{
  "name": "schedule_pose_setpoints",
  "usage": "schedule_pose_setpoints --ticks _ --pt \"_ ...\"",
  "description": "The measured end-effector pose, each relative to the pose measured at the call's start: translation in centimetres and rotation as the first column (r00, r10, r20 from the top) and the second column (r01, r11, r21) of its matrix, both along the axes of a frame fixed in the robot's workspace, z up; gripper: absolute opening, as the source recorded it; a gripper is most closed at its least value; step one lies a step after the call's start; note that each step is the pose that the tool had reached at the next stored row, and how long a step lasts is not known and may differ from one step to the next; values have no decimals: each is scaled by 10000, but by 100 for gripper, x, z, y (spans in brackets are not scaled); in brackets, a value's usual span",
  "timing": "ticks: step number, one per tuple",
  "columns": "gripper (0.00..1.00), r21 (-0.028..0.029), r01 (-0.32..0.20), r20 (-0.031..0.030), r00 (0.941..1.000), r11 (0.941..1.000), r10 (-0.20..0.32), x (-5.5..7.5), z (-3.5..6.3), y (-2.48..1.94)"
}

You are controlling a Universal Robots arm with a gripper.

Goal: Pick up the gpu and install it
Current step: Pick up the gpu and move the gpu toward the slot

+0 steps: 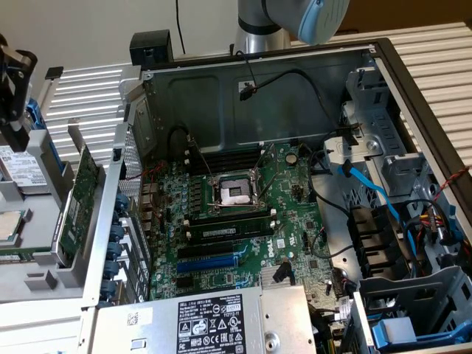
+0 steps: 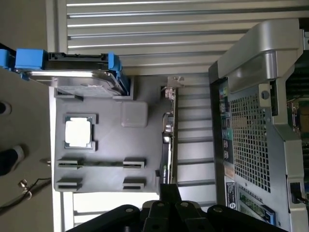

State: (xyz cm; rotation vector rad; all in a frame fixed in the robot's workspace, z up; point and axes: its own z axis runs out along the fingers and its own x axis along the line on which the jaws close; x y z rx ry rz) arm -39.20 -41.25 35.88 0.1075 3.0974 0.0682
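Ribbed pale tabletop [image 2: 169, 29], grey tray [image 2: 111, 145] with upright gpu [image 1: 80, 199], clenched empty gripper [image 2: 169, 193] near it.

**Tower open, card parked outside**

Computer case [image 1: 221, 103] lay open, inside facing up. Green motherboard [image 1: 295, 214] covered its floor. A bare CPU socket [image 1: 234, 193] sat near the middle, with a dark memory stick [image 1: 225, 230] just on its near side and a blue slot [image 1: 206, 263] nearer again. A power supply [image 1: 210, 324] with a black label sat at the near edge. A blue cable [image 1: 369, 193] trailed across the drive bays on the exterior view's right.

Outside the case, on the exterior view's left, the gpu [image 1: 80, 199] stood on edge in a grey tray [image 1: 40, 280], green face showing. A hard drive [image 1: 22, 173] sat near it. The robot arm [image 1: 302, 18] rose behind the case.
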Motion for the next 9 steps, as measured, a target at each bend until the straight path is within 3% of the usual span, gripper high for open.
schedule_pose_setpoints --ticks 9 --pt "11 64 0 1 10000 10000 0 32 -153 8"
